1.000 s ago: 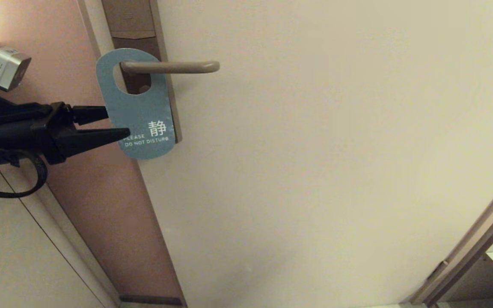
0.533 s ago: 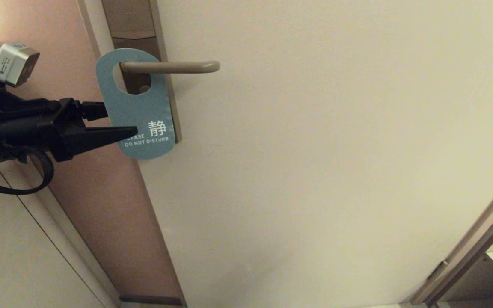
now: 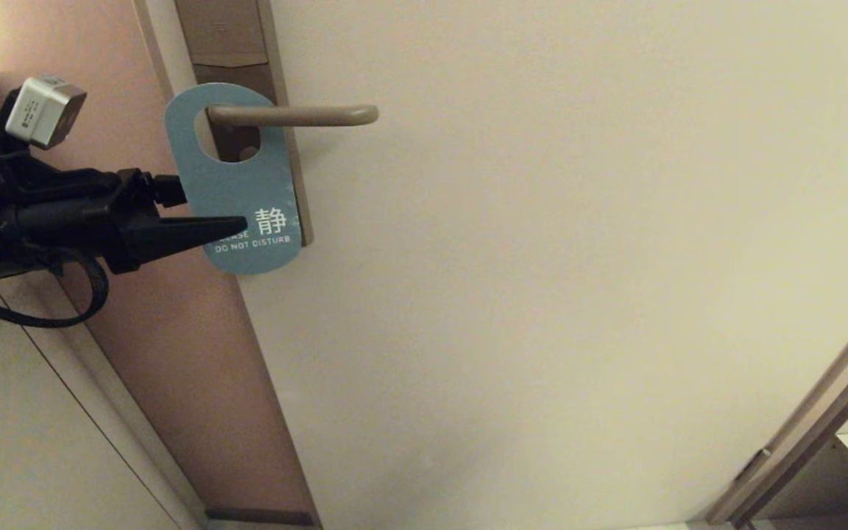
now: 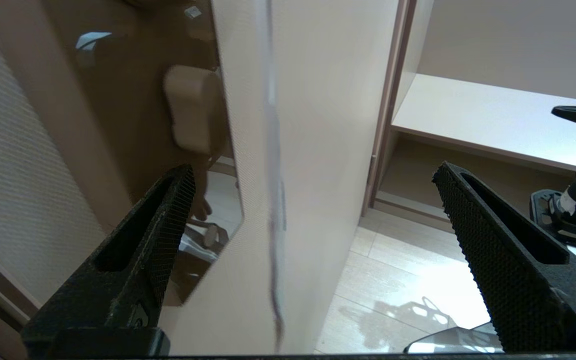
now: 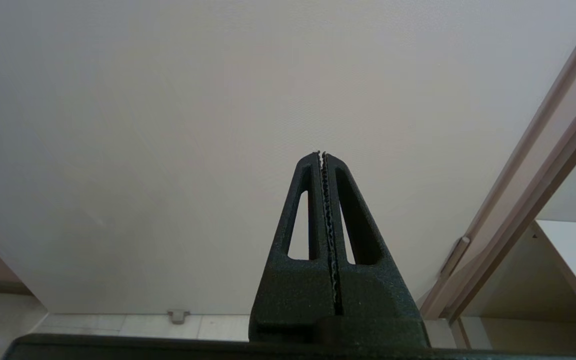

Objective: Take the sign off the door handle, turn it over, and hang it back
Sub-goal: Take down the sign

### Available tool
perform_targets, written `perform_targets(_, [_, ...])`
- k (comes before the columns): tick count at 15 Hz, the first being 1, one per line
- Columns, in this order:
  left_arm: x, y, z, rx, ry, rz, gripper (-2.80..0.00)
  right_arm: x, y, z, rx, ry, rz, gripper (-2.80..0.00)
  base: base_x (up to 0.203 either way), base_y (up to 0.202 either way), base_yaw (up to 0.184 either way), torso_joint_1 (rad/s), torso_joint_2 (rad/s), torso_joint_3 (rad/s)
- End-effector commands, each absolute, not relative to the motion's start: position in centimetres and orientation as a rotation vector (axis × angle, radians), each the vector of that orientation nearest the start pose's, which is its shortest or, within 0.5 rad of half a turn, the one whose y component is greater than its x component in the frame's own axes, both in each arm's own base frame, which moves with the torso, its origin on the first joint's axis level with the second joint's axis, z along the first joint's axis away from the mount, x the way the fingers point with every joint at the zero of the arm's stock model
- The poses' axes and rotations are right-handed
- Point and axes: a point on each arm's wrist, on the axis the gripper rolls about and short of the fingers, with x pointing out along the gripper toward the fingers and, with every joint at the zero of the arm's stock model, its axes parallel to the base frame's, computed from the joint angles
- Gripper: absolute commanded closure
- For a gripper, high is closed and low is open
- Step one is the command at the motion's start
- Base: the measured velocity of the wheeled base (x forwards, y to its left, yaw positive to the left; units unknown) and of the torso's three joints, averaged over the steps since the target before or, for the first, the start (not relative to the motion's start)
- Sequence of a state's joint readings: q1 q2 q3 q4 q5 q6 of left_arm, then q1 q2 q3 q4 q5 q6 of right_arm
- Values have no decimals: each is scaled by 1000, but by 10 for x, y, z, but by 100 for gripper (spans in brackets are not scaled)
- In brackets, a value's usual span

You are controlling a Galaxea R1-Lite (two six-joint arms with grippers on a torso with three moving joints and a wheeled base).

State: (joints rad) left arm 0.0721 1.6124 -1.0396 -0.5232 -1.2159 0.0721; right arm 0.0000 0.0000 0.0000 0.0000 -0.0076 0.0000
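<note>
Fingers come first in our left wrist view: two black toothed ones, spread wide, one at the lower left and one at the lower right [image 4: 498, 240]. Between them we see the thin edge of the sign [image 4: 274, 210], a pale blurry line running up the middle. It sits inside the gap, and no finger is pressing on it.

In our head view, the left gripper [image 3: 214, 210] reaches in from the left side of the frame. One black finger lies in front of the sign's lower part and covers the start of the word PLEASE. The other finger goes behind the sign's left edge. So our claw is wide, with the card between its fingers, and it holds nothing.

The sign [image 3: 236, 188] is teal with white words, DO NOT DISTURB. It hangs by its oval hole on the door handle [image 3: 295, 115] in the upper left of the frame. The handle is a slim beige bar that sticks out to the right from a tall brown plate [image 3: 229, 37]. Behind it all is the big cream door [image 3: 578, 258].

Our right gripper [image 5: 322, 156] shows only in its own wrist view, in the lower middle. Its two fingers are pressed together with nothing between them, pointing at the plain door.
</note>
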Motion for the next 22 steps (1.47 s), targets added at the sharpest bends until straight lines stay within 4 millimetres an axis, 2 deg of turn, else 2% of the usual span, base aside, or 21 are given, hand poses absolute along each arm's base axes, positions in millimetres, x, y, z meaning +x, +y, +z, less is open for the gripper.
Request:
perform_targets(1, [296, -2, 264, 35, -3, -1157, -280, -23, 0, 75, 0, 0, -8, 0, 0, 0, 0, 0, 0, 0])
perform_targets(8, [302, -11, 270, 25, -6, -1190, -280, -23, 0, 75, 0, 0, -8, 0, 0, 0, 0, 0, 0, 0])
perform_targets(15, [297, -15, 272, 29, -12, -1203, -280, -23, 0, 75, 0, 0, -8, 0, 0, 0, 0, 0, 0, 0])
perform_targets(22, [277, -15, 270, 23, -3, -1203, -280, -23, 0, 75, 1, 0, -8, 0, 0, 0, 0, 0, 0, 0])
